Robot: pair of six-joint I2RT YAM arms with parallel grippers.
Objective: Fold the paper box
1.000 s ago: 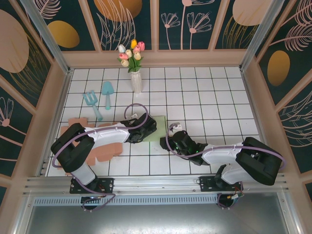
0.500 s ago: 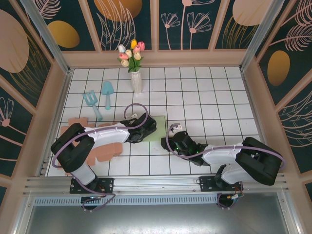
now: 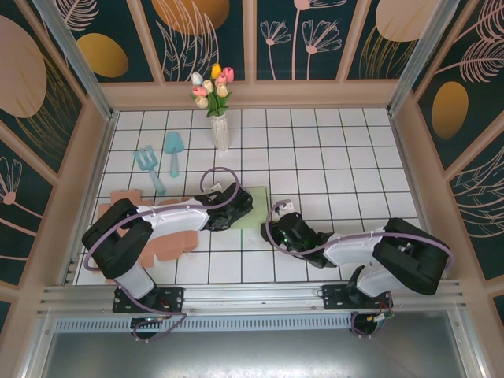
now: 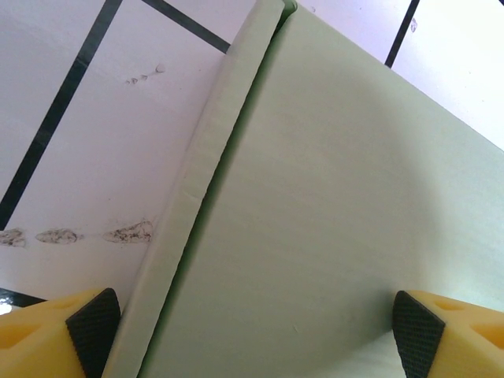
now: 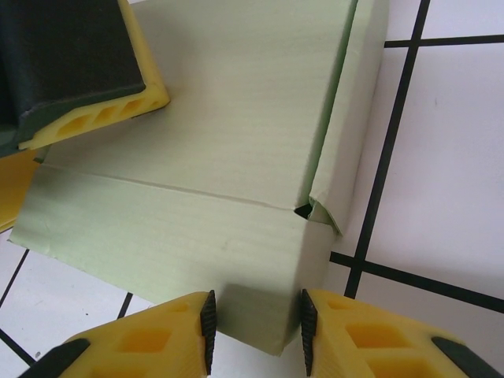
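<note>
Right wrist: creased green paper box (image 5: 228, 110) corner inside right end effector (image 5: 254, 327), grip unclear; left end effector (image 4: 256, 331) spread.

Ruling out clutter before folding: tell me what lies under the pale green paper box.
The pale green paper box rests on the white, black-gridded table. The patch beneath it is covered, so anything there is unseen.

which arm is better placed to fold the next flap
Right, probably: the right tool straddles an end flap of the green paper box. The left tool is wide open over the flat panel.
</note>
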